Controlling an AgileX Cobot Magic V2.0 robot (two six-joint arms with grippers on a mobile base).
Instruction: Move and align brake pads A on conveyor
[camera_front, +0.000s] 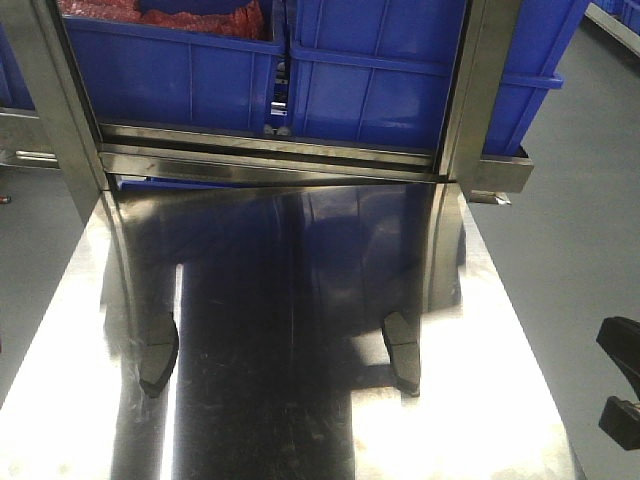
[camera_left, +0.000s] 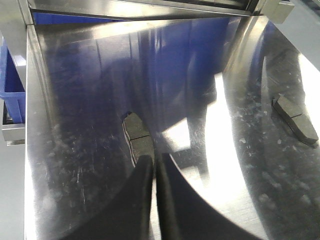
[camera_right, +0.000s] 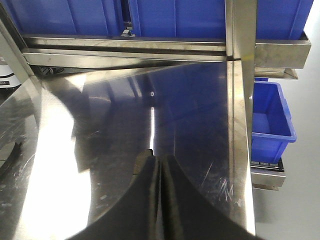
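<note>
The left gripper (camera_left: 154, 160) is held narrow, fingers almost together and empty, apparently staged above the brake pad (camera_left: 137, 137) that lies flat just past its tips at 12 o'clock. The right gripper (camera_right: 156, 160) is likewise pinched together on nothing over the steel table (camera_right: 100, 125). A second pad (camera_left: 295, 119) is seen at 2 o'clock, well apart. Both are dark grey, curved and grooved mid-length. No conveyor is in view; blue bins (camera_front: 380, 70) are racked beyond.

Lit from overhead; streaked with white glare down both sides of the steel table (camera_front: 300, 330), darkened by blue reflections at its centre, blurred around the left gripper (camera_left: 155, 158).
</note>
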